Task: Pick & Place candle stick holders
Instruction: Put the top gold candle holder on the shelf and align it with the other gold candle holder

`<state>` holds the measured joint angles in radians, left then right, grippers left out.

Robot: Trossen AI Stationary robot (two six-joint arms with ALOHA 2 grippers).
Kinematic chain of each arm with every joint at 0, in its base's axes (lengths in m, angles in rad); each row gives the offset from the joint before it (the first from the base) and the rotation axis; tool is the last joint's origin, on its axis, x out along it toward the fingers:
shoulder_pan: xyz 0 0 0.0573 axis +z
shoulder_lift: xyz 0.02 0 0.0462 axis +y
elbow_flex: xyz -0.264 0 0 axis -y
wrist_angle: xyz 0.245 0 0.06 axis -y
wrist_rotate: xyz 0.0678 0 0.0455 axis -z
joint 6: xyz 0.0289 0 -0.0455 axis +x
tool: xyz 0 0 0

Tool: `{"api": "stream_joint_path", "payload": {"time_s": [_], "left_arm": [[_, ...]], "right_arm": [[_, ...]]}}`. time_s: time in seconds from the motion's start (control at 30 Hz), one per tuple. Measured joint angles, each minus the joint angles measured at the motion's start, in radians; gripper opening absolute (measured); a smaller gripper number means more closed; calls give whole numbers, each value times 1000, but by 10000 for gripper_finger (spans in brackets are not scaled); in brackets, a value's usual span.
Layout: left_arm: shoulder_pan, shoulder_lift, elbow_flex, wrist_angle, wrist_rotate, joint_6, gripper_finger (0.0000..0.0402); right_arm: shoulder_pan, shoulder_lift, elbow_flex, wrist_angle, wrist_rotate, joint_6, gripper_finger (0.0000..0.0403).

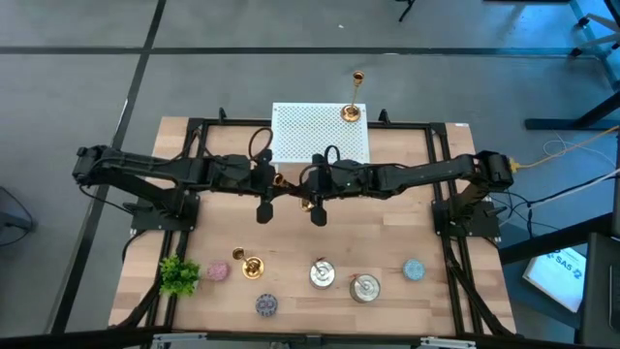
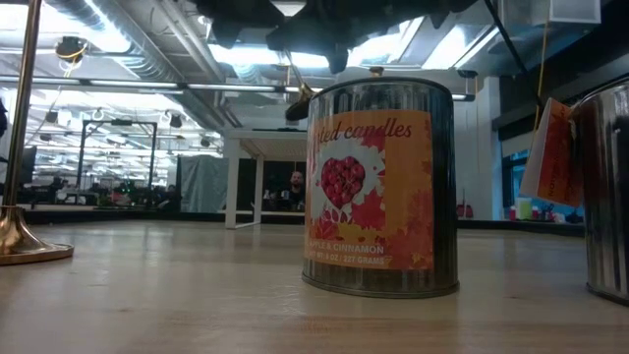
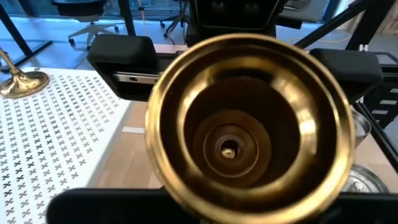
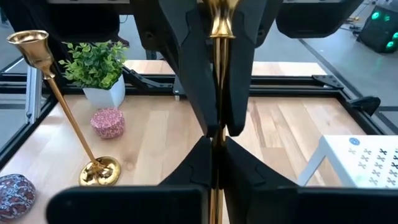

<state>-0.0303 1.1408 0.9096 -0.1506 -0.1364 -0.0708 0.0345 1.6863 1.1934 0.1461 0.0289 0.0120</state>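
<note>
Wooden planks of the table (image 1: 387, 228) carry the whole scene, under two dark arms that meet above its middle. At the centre, the left gripper (image 1: 274, 181) and the right gripper (image 1: 306, 184) are both clamped on one brass candle stick holder (image 3: 249, 124), held off the table between them; the left wrist view looks straight into the underside of its flared base, and the right wrist view shows the right gripper's fingers (image 4: 193, 74) pinched tight around the thin stem.

Near the far edge is a white perforated stand (image 1: 320, 131), with a second candle stick holder (image 1: 351, 109) standing upright at its far right corner. A third candle stick holder (image 1: 250, 264) stands on the table near the front edge, towards the left, tilted in the overhead view. Beside it sit a pink candle (image 1: 216, 270) and a small green plant (image 1: 178, 275) at the front left. Two silver tins (image 1: 323, 274) stand at the middle of the front edge, a pale blue candle (image 1: 414, 269) to their right, and a dark patterned candle (image 1: 265, 305) closest to the front edge.
</note>
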Motion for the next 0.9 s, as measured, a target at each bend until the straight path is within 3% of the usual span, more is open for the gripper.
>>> {"api": "stream_joint_path", "payload": {"time_s": [0.3,0.6,0.9], "left_arm": [[4,0,0,-7,31,-1,32],[29,-28,20,-10,40,-27,89],[53,-215,45,-47,26,50,122]], "right_arm": [[1,-2,0,-11,0,9,15],[0,-18,-2,-4,9,28,15],[-2,-104,-33,22,126,3,15]]}}
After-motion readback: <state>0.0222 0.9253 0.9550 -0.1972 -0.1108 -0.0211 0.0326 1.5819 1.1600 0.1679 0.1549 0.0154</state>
